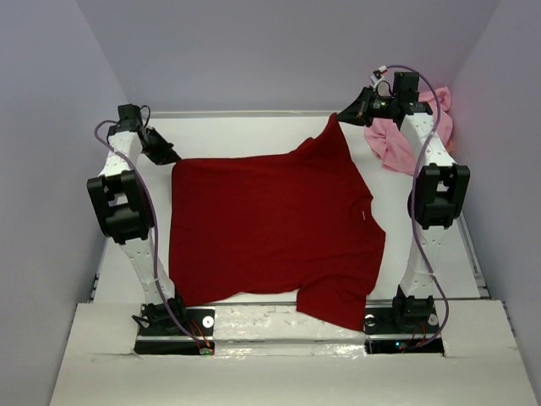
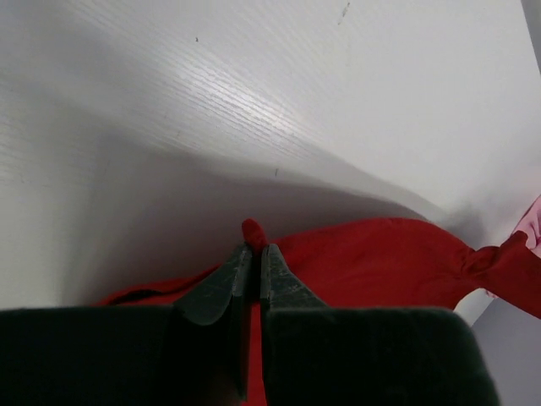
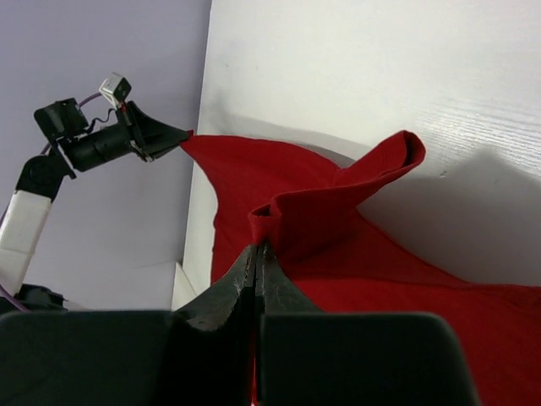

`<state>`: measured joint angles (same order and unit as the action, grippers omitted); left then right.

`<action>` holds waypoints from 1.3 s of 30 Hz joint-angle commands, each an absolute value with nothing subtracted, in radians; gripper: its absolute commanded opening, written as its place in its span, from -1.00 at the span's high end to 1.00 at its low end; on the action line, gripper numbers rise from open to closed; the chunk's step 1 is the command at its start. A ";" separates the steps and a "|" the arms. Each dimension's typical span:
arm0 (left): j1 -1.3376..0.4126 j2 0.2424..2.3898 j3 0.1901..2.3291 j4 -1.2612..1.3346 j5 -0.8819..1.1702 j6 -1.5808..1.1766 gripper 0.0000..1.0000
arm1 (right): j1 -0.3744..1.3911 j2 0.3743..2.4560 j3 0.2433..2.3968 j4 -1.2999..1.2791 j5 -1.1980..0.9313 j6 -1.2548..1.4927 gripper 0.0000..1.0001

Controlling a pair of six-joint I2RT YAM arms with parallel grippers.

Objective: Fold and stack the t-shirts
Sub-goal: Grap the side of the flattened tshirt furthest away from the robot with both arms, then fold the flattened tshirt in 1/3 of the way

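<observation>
We pinch the soft, limp dark red t-shirt (image 1: 270, 228) at its two far corners, left gripper (image 2: 255, 252) and right gripper (image 3: 256, 250) both clenched on cloth

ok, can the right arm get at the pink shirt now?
Probably not yet: the right pincer is shut on the red shirt. The pink shirt lies free just beside it, so likely yes after release.

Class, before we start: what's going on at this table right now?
Both arms hold the dark red t-shirt by its far edge. The left gripper is pinched on the far-left corner, the right gripper on a lifted fold at the far right. The rest lies spread on the table. The pink t-shirt sits crumpled at the far right.
</observation>
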<state>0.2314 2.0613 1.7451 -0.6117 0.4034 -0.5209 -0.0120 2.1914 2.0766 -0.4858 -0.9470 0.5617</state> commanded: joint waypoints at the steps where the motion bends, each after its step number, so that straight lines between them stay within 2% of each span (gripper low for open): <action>1: 0.239 1.987 1.724 -0.598 0.419 -0.520 1.00 | -0.017 2.105 2.046 -0.462 -0.986 0.546 1.00; 39: 0.258 1.934 1.602 -0.678 0.354 -0.457 1.00 | -0.035 1.830 1.783 -0.502 -1.019 0.538 1.00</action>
